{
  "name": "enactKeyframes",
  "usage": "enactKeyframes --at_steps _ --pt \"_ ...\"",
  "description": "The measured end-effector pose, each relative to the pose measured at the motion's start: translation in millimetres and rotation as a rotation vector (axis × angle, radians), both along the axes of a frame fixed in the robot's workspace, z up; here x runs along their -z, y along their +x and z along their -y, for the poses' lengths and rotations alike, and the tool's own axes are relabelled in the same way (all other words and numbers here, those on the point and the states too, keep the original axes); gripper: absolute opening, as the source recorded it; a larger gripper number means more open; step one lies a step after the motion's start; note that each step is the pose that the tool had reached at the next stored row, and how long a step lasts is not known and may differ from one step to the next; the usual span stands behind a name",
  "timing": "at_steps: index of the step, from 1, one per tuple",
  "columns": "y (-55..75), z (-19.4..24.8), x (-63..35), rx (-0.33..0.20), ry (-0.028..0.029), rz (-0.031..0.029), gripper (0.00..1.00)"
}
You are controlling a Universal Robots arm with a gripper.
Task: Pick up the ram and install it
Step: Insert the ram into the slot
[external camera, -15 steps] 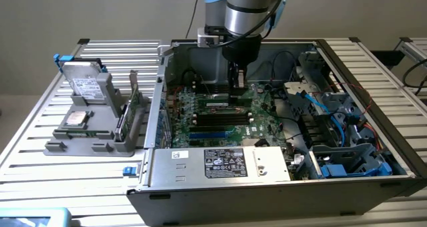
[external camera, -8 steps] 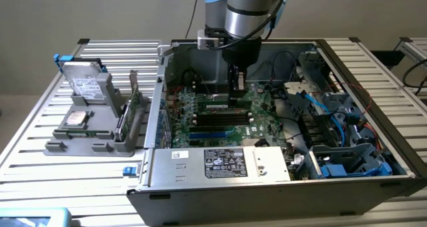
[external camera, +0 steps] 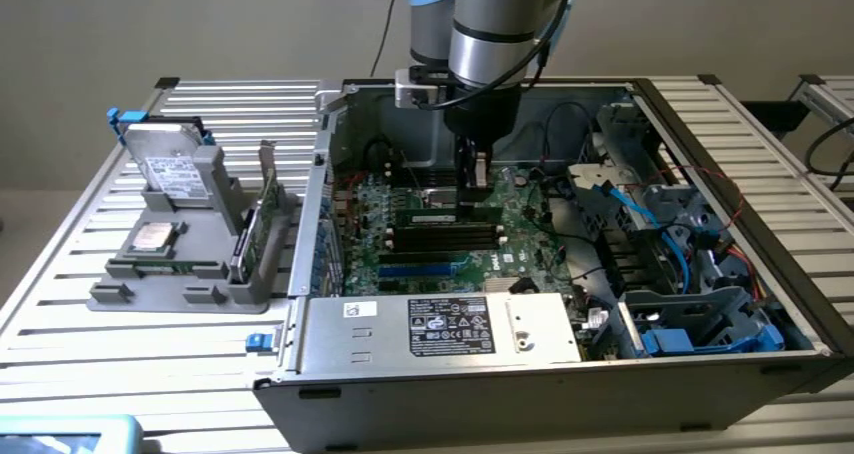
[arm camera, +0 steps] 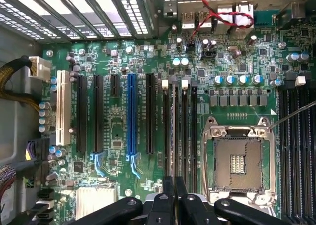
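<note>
The ram point(external camera: 447, 217) is a thin green stick held on edge just above a memory slot of the motherboard point(external camera: 527, 199) inside the open computer case. My gripper point(external camera: 473, 196) reaches straight down onto it from above. In the wrist view the ram point(arm camera: 174, 131) appears edge-on as a narrow strip running along the slot between two white latches. My gripper point(arm camera: 174, 186) is shut on its top edge, the black fingers point(arm camera: 168, 200) pressed close on either side.
Empty black memory slots point(external camera: 441, 239) lie beside the ram, near the open CPU socket point(arm camera: 237, 156). A blue slot point(arm camera: 132, 116) and black expansion slots sit alongside. The power supply point(external camera: 441, 326), cables and drive cage point(external camera: 694, 314) crowd the case. A grey fixture point(external camera: 187, 274) holds parts outside.
</note>
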State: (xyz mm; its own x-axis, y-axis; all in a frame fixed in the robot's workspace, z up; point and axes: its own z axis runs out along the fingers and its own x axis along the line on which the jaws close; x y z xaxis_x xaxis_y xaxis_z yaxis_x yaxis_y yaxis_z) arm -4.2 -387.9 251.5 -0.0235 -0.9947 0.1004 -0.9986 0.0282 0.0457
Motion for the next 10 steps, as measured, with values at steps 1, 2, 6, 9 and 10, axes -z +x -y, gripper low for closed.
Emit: enactKeyframes --at_steps 1,2,6,9,10 --pt "0.0 0.0 0.6 0.000 -0.0012 -0.0001 0.13" --pt "0.0 0.0 1.0 0.000 -0.0026 -0.0002 0.13" --pt "0.0 0.1 2.4 0.000 -0.0117 -0.0026 0.13" --pt "0.0 0.1 3.6 0.000 -0.0254 -0.0050 0.13" --pt "0.0 0.2 3.9 0.000 -0.0261 -0.0051 0.13"
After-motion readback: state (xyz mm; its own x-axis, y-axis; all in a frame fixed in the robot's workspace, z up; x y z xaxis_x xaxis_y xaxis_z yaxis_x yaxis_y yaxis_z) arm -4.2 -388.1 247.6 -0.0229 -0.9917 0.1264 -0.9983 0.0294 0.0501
